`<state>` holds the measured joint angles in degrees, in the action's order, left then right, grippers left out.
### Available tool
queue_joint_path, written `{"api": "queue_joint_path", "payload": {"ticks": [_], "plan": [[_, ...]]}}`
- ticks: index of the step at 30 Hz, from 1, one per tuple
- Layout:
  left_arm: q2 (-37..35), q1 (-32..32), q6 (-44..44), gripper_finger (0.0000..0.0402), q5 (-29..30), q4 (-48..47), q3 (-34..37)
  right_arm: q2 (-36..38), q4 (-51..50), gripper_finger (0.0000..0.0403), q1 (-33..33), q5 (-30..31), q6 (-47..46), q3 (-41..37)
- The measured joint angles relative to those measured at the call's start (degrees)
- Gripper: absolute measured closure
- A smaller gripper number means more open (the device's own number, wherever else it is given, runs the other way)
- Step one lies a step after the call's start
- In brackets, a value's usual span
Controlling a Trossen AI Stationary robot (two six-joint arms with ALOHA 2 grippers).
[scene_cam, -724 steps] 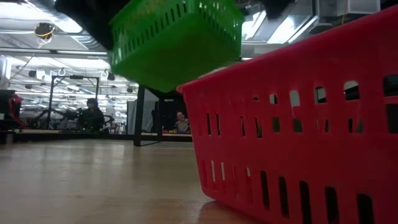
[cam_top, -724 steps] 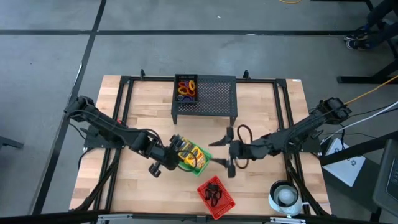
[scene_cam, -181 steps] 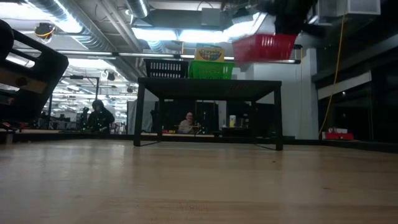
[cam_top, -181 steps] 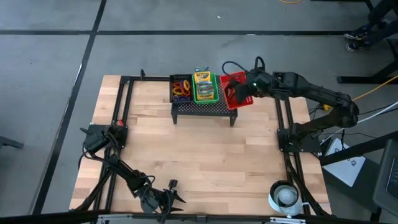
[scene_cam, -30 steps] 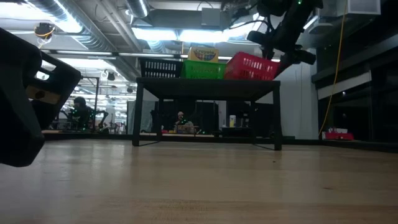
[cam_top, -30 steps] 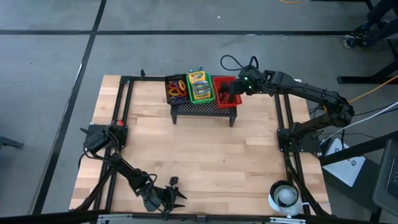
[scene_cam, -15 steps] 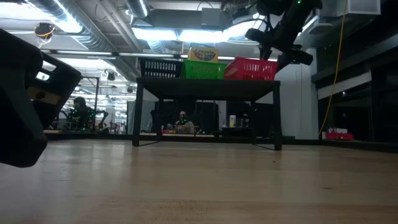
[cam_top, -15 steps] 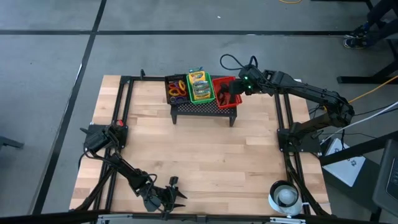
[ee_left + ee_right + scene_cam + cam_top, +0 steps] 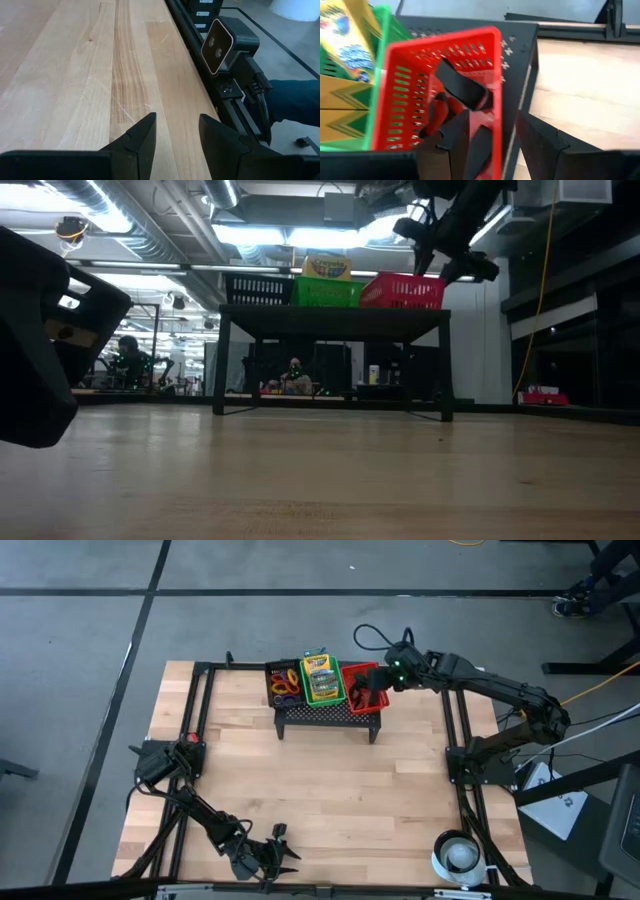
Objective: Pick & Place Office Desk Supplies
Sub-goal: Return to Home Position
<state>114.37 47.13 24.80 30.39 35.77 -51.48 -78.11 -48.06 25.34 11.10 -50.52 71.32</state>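
Observation:
On the black mesh stand (image 9: pixel 328 712) at the table's far side stand three baskets in a row: a black one with coloured rings (image 9: pixel 284 686), a green one (image 9: pixel 335 695) with crayon boxes (image 9: pixel 318 668), and a red one (image 9: pixel 352 673) with black clips (image 9: pixel 462 87). The red basket (image 9: pixel 405 290) rests level on the stand's top. My right gripper (image 9: pixel 490 116) is open over its right wall (image 9: pixel 495 75): one finger stands inside the basket and one outside, with gaps on both sides. My left gripper (image 9: pixel 280 858) waits open near the table's near edge.
A white roll (image 9: pixel 458 855) sits at the near right corner. A black frame rail (image 9: pixel 200 720) runs round the table. The low-view camera (image 9: pixel 222 42) stands just past my left gripper. People (image 9: pixel 293 370) sit in the room beyond. Bare wood (image 9: pixel 330 790) lies between the stand and the near edge.
The red basket, tilted on the stand a second ago, has settled level on the stand's top. My right gripper is now at its rim.

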Motion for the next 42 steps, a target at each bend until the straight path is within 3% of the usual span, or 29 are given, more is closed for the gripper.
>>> {"api": "queue_joint_path", "payload": {"ticks": [6,11,17,23,29,34,42], "plan": [[0.00,0.00,0.00,0.0258,0.00,0.00,0.00,0.00,-0.42,0.0243,-0.02,-0.01,1.19,4.48],[0.00,0.00,0.04,0.0258,0.00,0.00,0.00,0.00,-7.10,0.0243,-0.08,0.72,2.03,10.50],[0.00,0.00,0.11,0.0258,0.00,0.00,0.00,0.00,-16.56,0.0243,-2.27,6.16,3.62,19.44],[0.00,-0.17,1.60,0.0258,1.52,0.09,0.00,1.40,-15.28,0.0243,-8.49,14.35,11.33,27.50],[0.00,-0.86,0.00,0.0258,1.03,-0.98,0.00,5.75,-13.96,0.0243,-22.85,20.70,16.63,29.03],[-2.90,-5.07,-2.87,0.0258,-14.05,-2.25,-0.56,8.19,-13.55,0.0243,-36.61,31.30,17.00,29.03],[-15.85,-8.48,-16.83,0.0258,-11.36,-12.24,-2.76,8.48,-13.88,0.0243,-53.84,41.96,22.41,29.03]]}}
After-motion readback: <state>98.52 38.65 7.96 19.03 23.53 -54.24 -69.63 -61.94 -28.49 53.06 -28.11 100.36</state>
